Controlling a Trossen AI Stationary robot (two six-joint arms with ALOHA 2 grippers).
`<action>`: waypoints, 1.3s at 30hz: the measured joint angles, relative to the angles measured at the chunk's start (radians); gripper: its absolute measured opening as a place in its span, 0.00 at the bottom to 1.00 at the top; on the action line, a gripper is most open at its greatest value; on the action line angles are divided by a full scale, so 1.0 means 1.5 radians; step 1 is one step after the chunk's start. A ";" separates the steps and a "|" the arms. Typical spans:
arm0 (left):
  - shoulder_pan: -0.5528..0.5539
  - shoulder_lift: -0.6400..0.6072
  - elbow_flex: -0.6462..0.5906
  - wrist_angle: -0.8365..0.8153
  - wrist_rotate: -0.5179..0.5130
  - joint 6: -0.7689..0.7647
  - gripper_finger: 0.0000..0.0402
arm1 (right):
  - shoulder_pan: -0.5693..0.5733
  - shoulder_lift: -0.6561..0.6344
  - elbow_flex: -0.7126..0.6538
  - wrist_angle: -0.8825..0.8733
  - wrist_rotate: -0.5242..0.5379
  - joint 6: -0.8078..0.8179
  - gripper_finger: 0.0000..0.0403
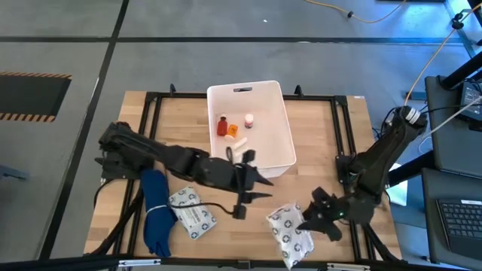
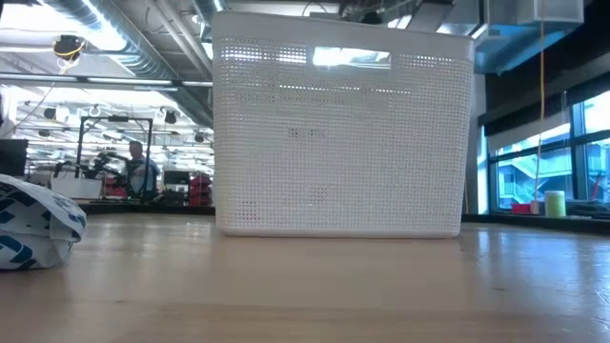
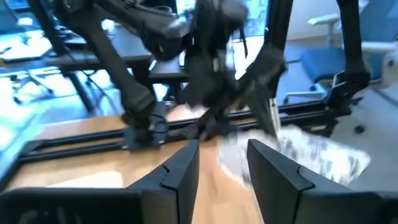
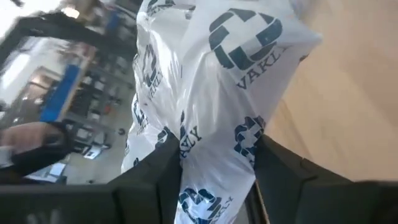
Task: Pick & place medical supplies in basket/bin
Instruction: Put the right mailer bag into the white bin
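From above, the bin (image 1: pixel 252 124) is sitting at the table's far middle, holding the red bottle (image 1: pixel 222 126). The left gripper (image 1: pixel 252 184) is hanging just near of it, released and empty. In the right wrist view, the right gripper (image 4: pixel 214 180) is clenching a printed packet (image 4: pixel 211 93), presumably to carry it left and far toward the bin.

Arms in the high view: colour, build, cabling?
Both arms are dark, near black, built of chunky jointed links. The left arm trails a thin black cable across the table. The right arm has a pale collar at its elbow. Each end effector has two flat, matte black fingers with angular, tapered tips.
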 joint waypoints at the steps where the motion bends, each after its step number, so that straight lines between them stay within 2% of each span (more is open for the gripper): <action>1: -0.003 -0.008 0.000 -0.013 -0.014 0.003 0.32 | -0.009 -0.012 0.020 -0.016 0.009 -0.031 0.41; 7: -0.014 -0.042 0.000 -0.084 -0.103 0.000 0.32 | -0.092 -0.065 0.187 -0.186 0.040 -0.245 0.41; 12: -0.020 -0.051 0.000 -0.123 -0.158 -0.038 0.32 | -0.185 -0.061 0.349 -0.353 0.041 -0.415 0.41; 19: -0.041 -0.078 0.000 -0.158 -0.283 -0.051 0.32 | -0.337 -0.041 0.502 -0.459 0.040 -0.644 0.41; 27: -0.059 -0.120 0.000 -0.211 -0.376 -0.073 0.32 | -0.534 0.011 0.532 -0.469 0.027 -0.850 0.41; 32: -0.052 -0.142 0.000 -0.260 -0.402 -0.069 0.32 | -0.635 0.080 0.532 -0.484 -0.110 -0.913 0.41; 39: -0.030 -0.165 0.000 -0.339 -0.403 -0.068 0.32 | -0.735 0.200 0.532 -0.500 -0.225 -0.953 0.41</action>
